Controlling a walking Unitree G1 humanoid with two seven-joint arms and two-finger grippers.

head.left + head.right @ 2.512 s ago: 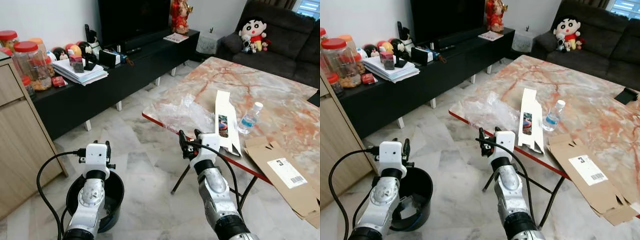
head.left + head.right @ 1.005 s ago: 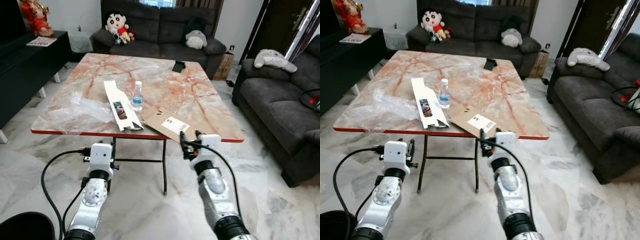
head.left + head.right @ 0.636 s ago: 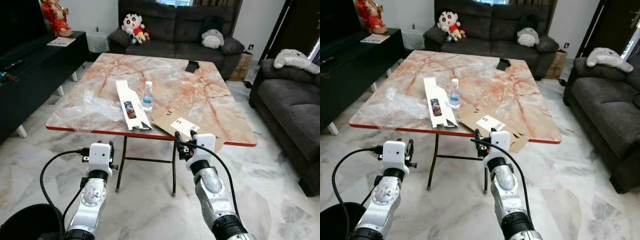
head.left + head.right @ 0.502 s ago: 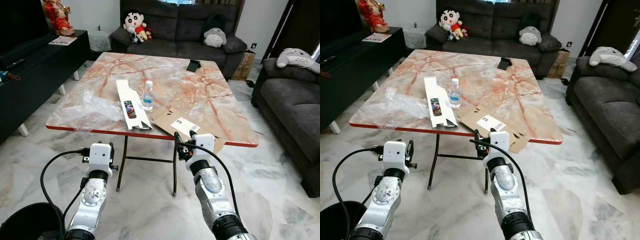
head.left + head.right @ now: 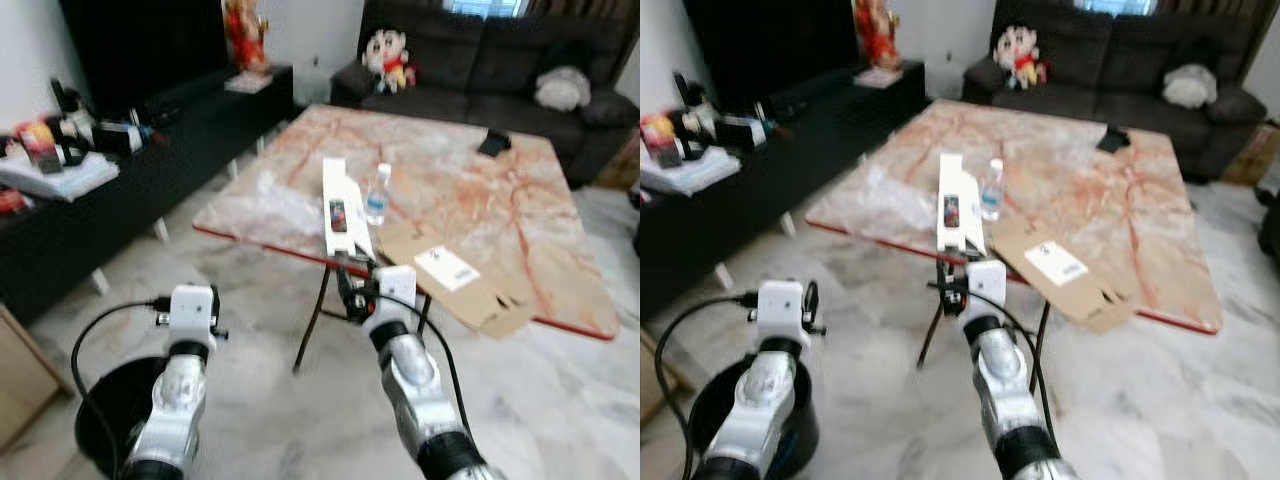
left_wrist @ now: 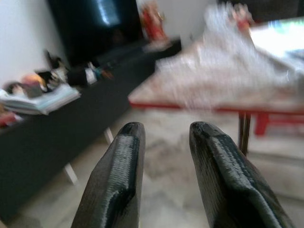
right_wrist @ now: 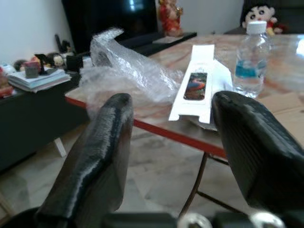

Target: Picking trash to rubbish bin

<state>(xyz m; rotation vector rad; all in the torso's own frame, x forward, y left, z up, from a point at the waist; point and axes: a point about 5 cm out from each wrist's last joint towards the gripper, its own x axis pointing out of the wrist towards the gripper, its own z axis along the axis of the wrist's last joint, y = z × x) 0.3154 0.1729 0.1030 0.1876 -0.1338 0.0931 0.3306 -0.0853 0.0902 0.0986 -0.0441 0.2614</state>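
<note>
A marble table (image 5: 480, 190) with a red edge stands ahead. On it lie crumpled clear plastic wrap (image 5: 275, 195), a long white box (image 5: 340, 208), a small water bottle (image 5: 377, 195) and flattened cardboard (image 5: 455, 275). My right gripper (image 7: 171, 102) is open and empty, held just short of the table's near edge and level with the wrap and the box. Over the floor at the lower left, my left gripper (image 6: 166, 130) is open with nothing between its fingers. A black bin (image 5: 100, 425) sits on the floor beneath the left arm.
A long black TV bench (image 5: 100, 200) with papers and small items runs along the left wall. A dark sofa (image 5: 480, 60) with plush toys stands behind the table. A dark phone (image 5: 497, 143) lies at the table's far side. Marble floor surrounds the table legs.
The camera has swung left, so the table now sits right of centre, and the TV bench and black bin have come further into view. Both grippers keep the same pose.
</note>
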